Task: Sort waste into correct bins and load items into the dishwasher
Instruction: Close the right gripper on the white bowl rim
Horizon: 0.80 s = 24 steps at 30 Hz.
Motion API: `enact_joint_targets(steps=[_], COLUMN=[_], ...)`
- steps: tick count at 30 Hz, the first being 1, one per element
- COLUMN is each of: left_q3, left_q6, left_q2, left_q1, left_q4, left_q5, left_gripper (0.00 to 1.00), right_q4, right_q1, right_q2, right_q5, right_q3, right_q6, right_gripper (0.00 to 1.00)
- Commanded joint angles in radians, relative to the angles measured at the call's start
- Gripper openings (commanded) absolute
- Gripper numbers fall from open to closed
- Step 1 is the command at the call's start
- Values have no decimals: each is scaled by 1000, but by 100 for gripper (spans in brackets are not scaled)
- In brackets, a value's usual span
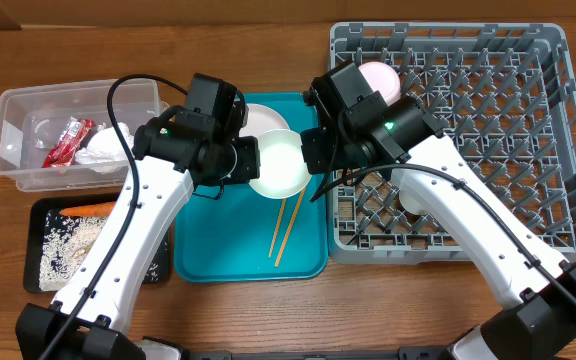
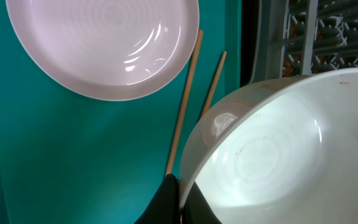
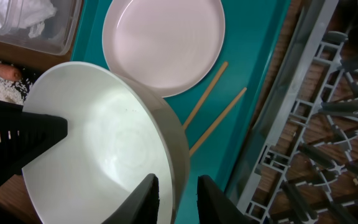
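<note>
The left hand (image 2: 176, 200) pinches and the right hand's part-open jaws straddle the rim of the white bowl (image 1: 278, 165) over the teal tray (image 1: 208, 250). If the left hand opens now, the bowl may tip and drop on the pink plate (image 2: 104, 43) and chopsticks (image 1: 288, 225). The grey rack (image 1: 488, 130) is just beside, with a pink bowl (image 1: 380, 78) in its far left corner.

No text, label, brand, number or sign can be read in any view; the red wrapper (image 1: 67, 141) in the clear tub (image 1: 20, 118) is too small to show print, and the white bowl (image 1: 278, 165) shows only bare glaze
</note>
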Motion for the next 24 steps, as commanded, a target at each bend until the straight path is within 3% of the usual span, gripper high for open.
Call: enact_joint_targets(steps=[1, 24], left_q3=[17, 17], left_q6=[-11, -11], left_q2=[-12, -12], left_q1=[-8, -7], left_q4=[1, 1], left_q5=[-2, -3], left_gripper=[4, 4], right_q4=[3, -5], right_q1=[4, 6], right_q2=[6, 14], right_q5=[2, 2], right_q3=[-5, -6], right_q6=[2, 2], right_gripper=[24, 24])
